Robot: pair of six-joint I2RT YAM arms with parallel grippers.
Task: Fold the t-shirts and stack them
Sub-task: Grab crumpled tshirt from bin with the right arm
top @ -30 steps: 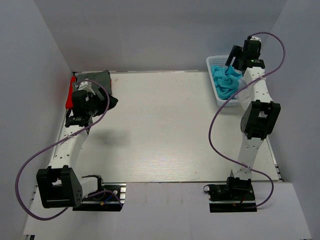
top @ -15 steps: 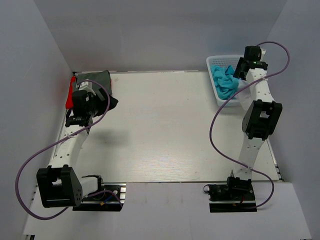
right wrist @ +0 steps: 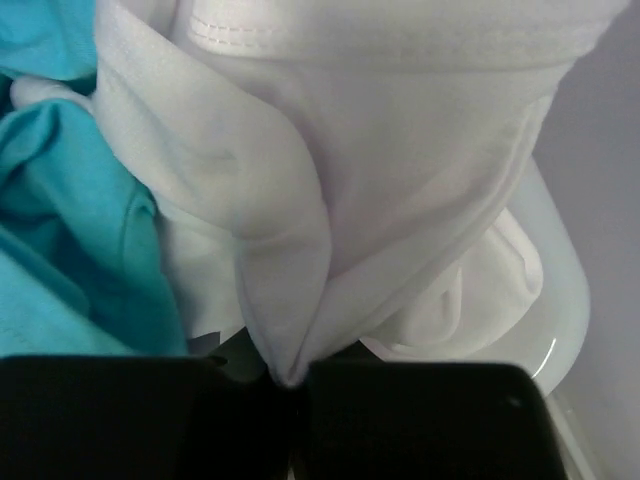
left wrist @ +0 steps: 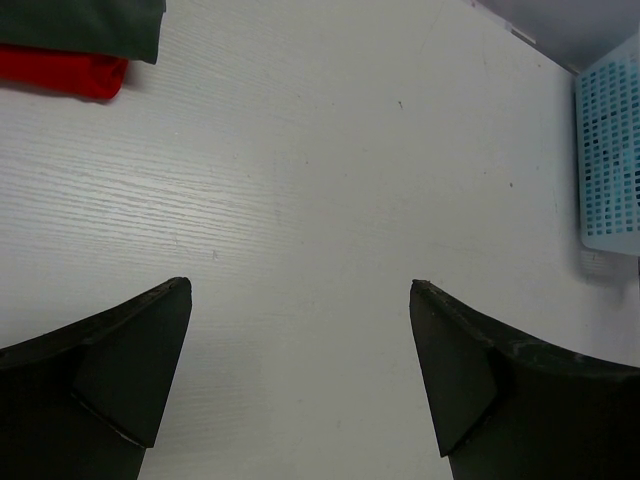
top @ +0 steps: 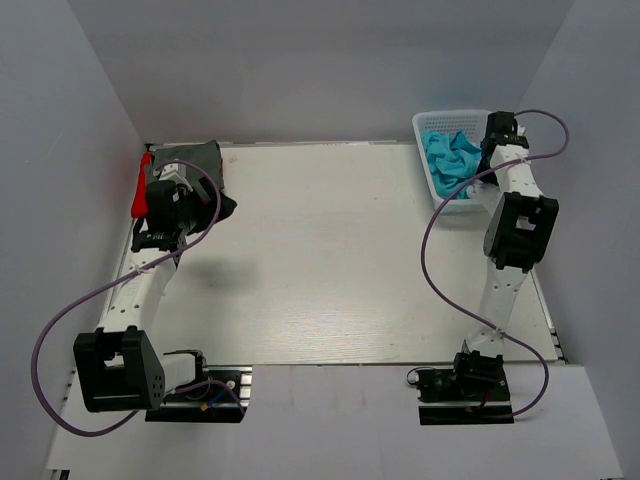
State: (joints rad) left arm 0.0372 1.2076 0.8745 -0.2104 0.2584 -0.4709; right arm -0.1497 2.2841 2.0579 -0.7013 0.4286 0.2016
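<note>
Here, right fingers (right wrist: 420, 420) pinching soft creased white t-shirt (right wrist: 330, 180), left fingers (left wrist: 110, 370) wide apart above grained table (left wrist: 300, 180)

Right arm (top: 512, 230) is stretched all the way out, with its wrist tipped down over the right side of the basket (top: 428, 122). The right gripper (right wrist: 290, 378) is clamped tight, pinching a fold of the white t-shirt (right wrist: 400, 150) between its tips. Left arm (top: 140, 290) sits way off to the left of the basket, leaning forward. The left gripper (left wrist: 300, 290) hangs there with its jaws spread wide.
</note>
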